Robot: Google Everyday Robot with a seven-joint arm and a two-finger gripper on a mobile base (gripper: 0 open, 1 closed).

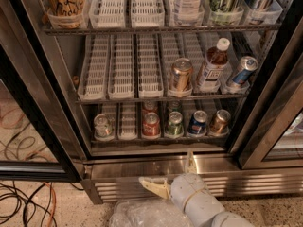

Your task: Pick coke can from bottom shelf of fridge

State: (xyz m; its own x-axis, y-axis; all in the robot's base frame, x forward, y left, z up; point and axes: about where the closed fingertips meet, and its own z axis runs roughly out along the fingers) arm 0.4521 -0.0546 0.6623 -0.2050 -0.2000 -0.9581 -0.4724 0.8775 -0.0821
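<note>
The coke can [151, 125] is red with a silver top and stands at the front of the bottom shelf [161, 140] of the fridge [57, 103]. A second red can [150, 107] stands right behind it. My gripper [169, 175] is below the shelf, in front of the steel base, slightly right of the coke can. It is open and empty, with one cream finger [152, 187] pointing left and the other [190, 161] pointing up at the shelf edge.
On the bottom shelf, a silver can [102, 126] stands at the left and green [174, 125], blue [197, 123] and bronze [219, 122] cans at the right. The rack above holds a bronze can [181, 76] and a brown bottle [213, 64]. Cables [23, 207] lie on the floor at the left.
</note>
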